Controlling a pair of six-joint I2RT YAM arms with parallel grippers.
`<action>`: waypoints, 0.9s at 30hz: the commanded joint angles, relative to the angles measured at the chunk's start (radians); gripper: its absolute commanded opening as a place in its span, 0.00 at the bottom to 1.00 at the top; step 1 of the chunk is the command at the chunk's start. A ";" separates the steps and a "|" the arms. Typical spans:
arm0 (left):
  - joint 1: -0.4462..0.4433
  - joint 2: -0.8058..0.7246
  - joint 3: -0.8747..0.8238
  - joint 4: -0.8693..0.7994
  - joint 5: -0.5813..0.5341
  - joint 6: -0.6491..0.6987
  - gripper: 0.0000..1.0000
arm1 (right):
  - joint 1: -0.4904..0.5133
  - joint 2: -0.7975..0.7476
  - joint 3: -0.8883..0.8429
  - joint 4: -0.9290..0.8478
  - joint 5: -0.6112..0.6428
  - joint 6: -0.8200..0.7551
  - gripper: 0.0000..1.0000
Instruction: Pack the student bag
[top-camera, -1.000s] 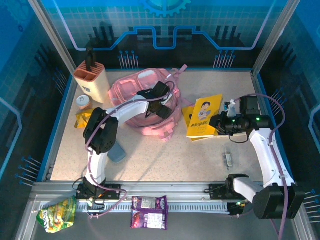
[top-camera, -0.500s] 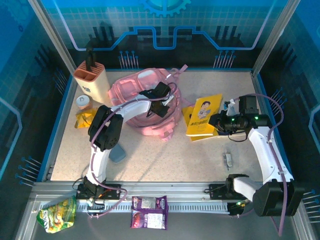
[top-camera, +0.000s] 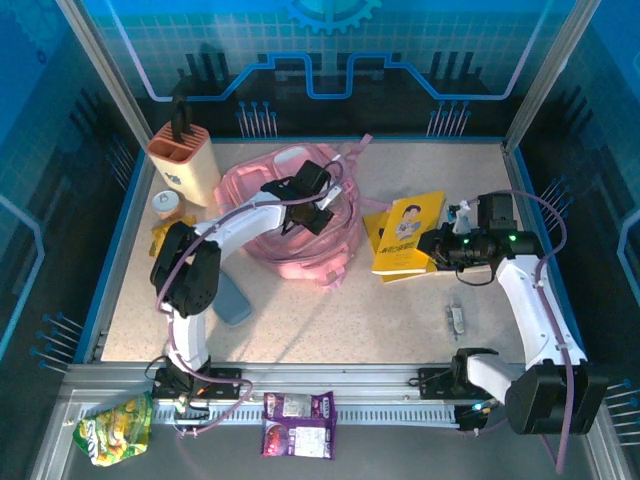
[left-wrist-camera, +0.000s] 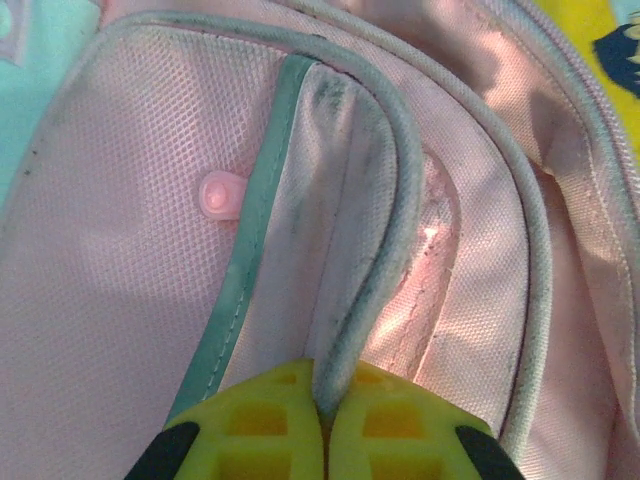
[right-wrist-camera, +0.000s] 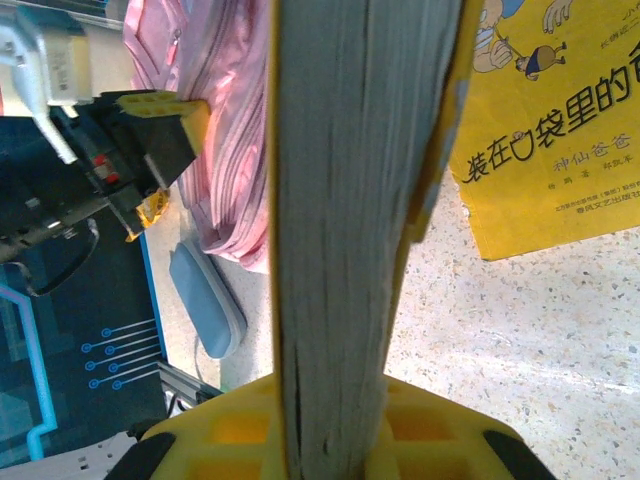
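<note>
Tabletop (top-camera: 380, 320), left gripper (left-wrist-camera: 322, 412) outstretched — pinching bag (top-camera: 290, 250)

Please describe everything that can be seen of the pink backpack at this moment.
The student bag is a large, soft backpack of pink fabric. It lies slumped on the speckled table, left of centre, with a pale panel at its far side and a strap trailing beyond. Close up, the cloth is finely woven, with soiled grey piping and a small pink snap. The left gripper is shut on a piped edge.
</note>
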 joint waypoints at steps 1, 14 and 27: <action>0.008 -0.115 -0.022 -0.030 0.061 -0.011 0.00 | -0.015 -0.045 0.016 -0.016 -0.062 -0.038 0.00; 0.011 -0.279 0.013 -0.004 -0.015 0.030 0.00 | 0.061 -0.116 0.011 -0.069 -0.142 -0.039 0.00; 0.024 -0.346 0.076 -0.037 0.024 0.042 0.00 | 0.358 -0.068 -0.141 0.342 -0.049 0.270 0.00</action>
